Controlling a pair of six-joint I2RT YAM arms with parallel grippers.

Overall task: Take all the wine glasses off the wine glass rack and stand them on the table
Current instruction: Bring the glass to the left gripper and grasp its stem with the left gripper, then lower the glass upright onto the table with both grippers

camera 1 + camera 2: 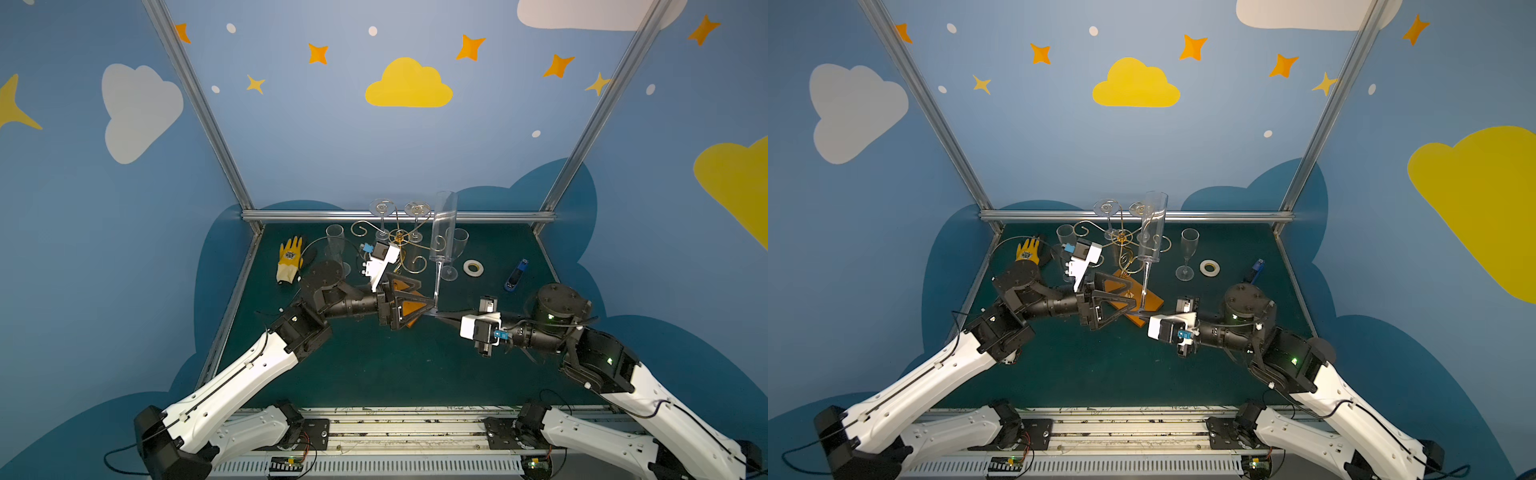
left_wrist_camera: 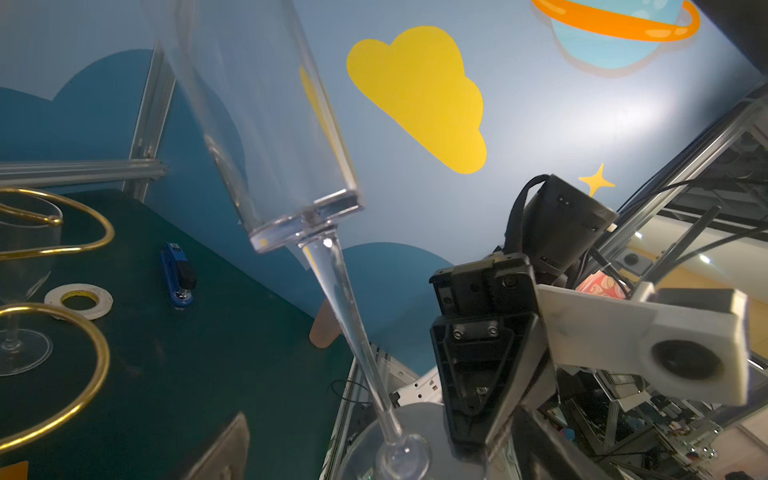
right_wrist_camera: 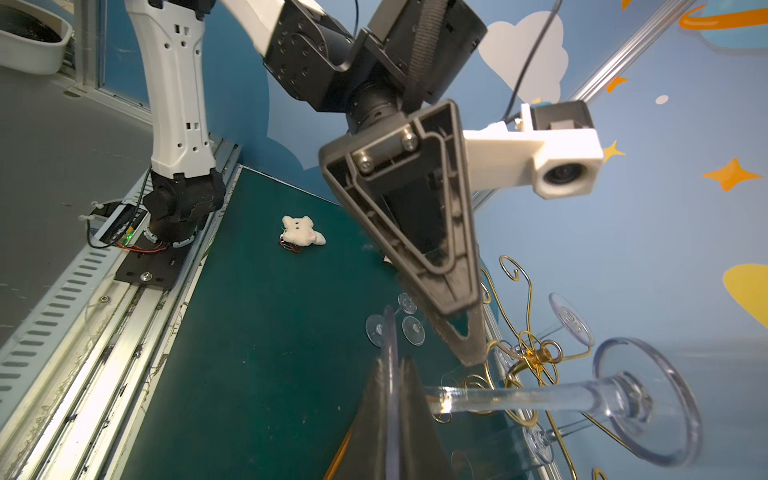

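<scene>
My right claw [image 1: 438,314] pinches the wine glass [image 1: 443,226] by its foot, left claw [image 1: 424,300] wide; I'd carry it upright, slowly, clear of the wine glass rack [image 1: 400,237].

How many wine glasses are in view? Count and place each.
5 visible: one flute, foot pinched in the right claw; two hanging glasses inverted on the rack; two standing glasses, left and right of it. Others may hide behind the left arm.
</scene>
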